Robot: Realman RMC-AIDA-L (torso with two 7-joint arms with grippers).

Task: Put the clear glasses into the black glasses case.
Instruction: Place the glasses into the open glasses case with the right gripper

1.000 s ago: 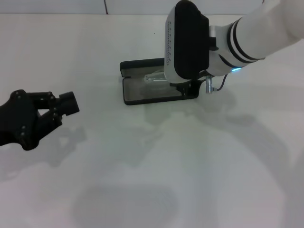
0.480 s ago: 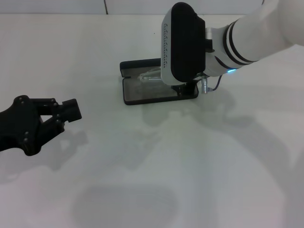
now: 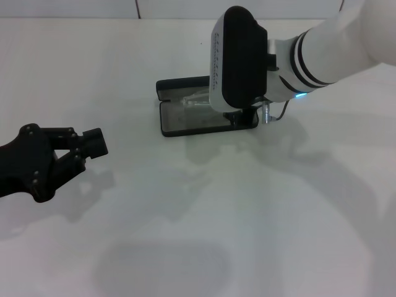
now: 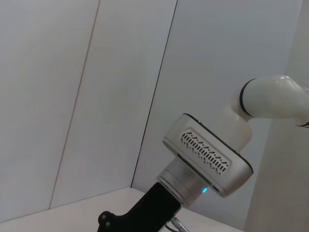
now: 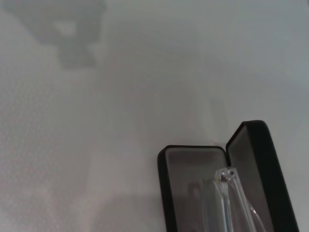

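Glasses (image 5: 231, 200) over open case (image 5: 193, 164) (head view hides fingers).

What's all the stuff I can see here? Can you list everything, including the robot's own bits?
black glasses case: one, black outside with a grey lining, lying open on the far middle of the table, partly under the right arm.
clear glasses: one pair, colourless and see-through, over the open case's lined tray; whether they rest in it cannot be told.
table: one, white, filling the scene.
wall: pale grey panels, behind the table.
left gripper: one, black, well above the table's left side, away from the case, holding nothing, jaws nearly shut.
right gripper: one, black, on a white and black arm, down at the case; mostly hidden by its own wrist.
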